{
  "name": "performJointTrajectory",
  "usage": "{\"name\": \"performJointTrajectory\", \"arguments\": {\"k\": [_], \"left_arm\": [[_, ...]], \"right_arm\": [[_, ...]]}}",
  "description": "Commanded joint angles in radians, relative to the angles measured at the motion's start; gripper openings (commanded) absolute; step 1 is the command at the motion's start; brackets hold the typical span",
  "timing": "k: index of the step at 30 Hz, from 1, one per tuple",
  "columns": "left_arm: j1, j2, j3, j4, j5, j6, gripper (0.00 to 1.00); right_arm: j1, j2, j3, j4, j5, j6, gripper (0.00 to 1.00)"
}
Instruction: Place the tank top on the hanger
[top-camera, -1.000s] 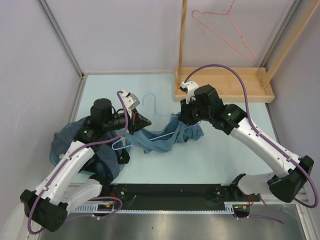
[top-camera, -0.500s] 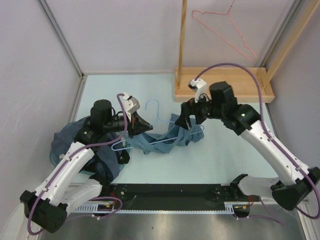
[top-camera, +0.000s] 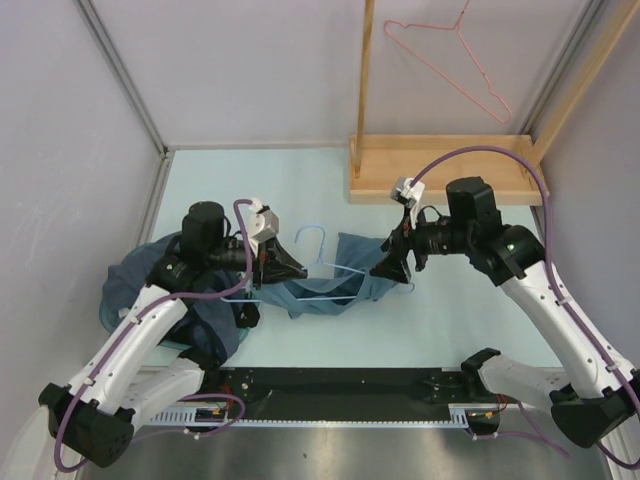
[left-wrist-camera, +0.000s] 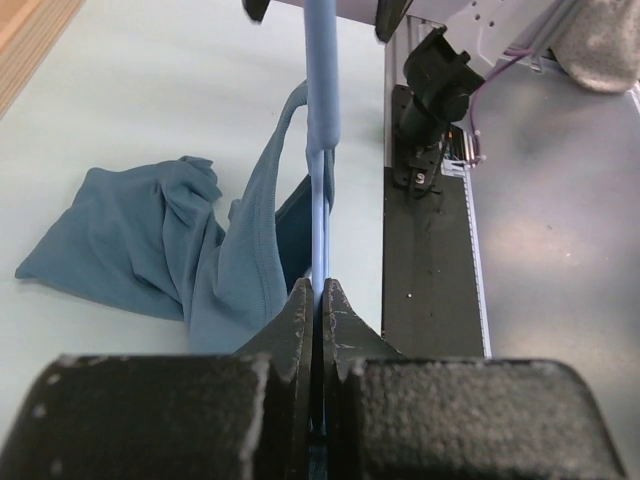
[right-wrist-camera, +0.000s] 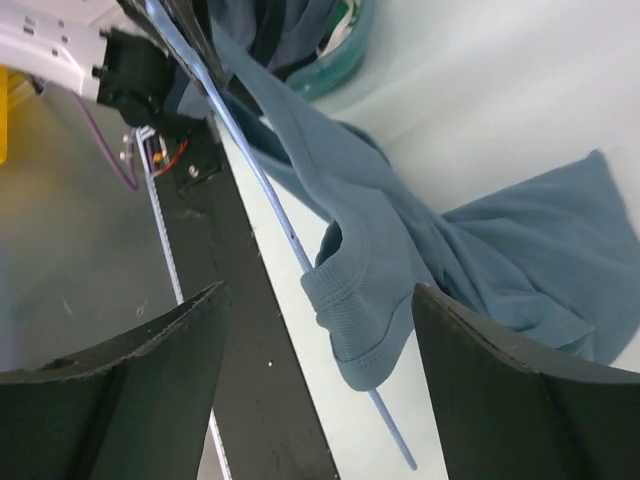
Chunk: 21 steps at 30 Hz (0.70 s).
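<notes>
The teal-blue tank top (top-camera: 352, 287) lies crumpled on the table between the two arms. The light-blue wire hanger (top-camera: 318, 233) is held up above the table, hook pointing away. My left gripper (top-camera: 296, 269) is shut on the hanger's wire (left-wrist-camera: 322, 130), which runs straight out from the jaws past the tank top (left-wrist-camera: 150, 240). My right gripper (top-camera: 382, 269) hovers open over the top's right end. In the right wrist view a ribbed strap of the tank top (right-wrist-camera: 372, 320) hangs round the hanger wire (right-wrist-camera: 262, 185), between the open gripper (right-wrist-camera: 320, 295) fingers without touching them.
A pink wire hanger (top-camera: 447, 58) hangs from a wooden rack (top-camera: 450, 172) at the back right. A dark navy heap of clothes (top-camera: 135, 285) sits in a teal basket under the left arm. A black strip (top-camera: 340, 385) runs along the near table edge.
My right gripper has let go of the tank top, opened and drawn back to the right. The left gripper and the hanger have shifted slightly nearer.
</notes>
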Motion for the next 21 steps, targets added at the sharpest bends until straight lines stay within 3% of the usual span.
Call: {"name": "performJointTrajectory", "arguments": {"k": [1,12,20,21], "left_arm": [[-0.003,-0.031,0.052,-0.014,0.100,0.067,0.00],[0.023,-0.047,0.069,-0.037,0.124,0.090,0.00],[0.060,-0.060,0.061,0.003,0.138,0.064,0.00],[0.067,-0.063,0.060,0.012,0.149,0.059,0.00]], "right_arm": [[0.041,-0.004,-0.018,-0.023,-0.048,-0.058,0.77],[0.152,0.051,-0.067,-0.033,0.067,-0.065,0.78],[0.190,0.071,-0.071,-0.037,0.098,-0.062,0.57],[0.199,0.071,-0.070,-0.039,0.104,-0.061,0.50]]}}
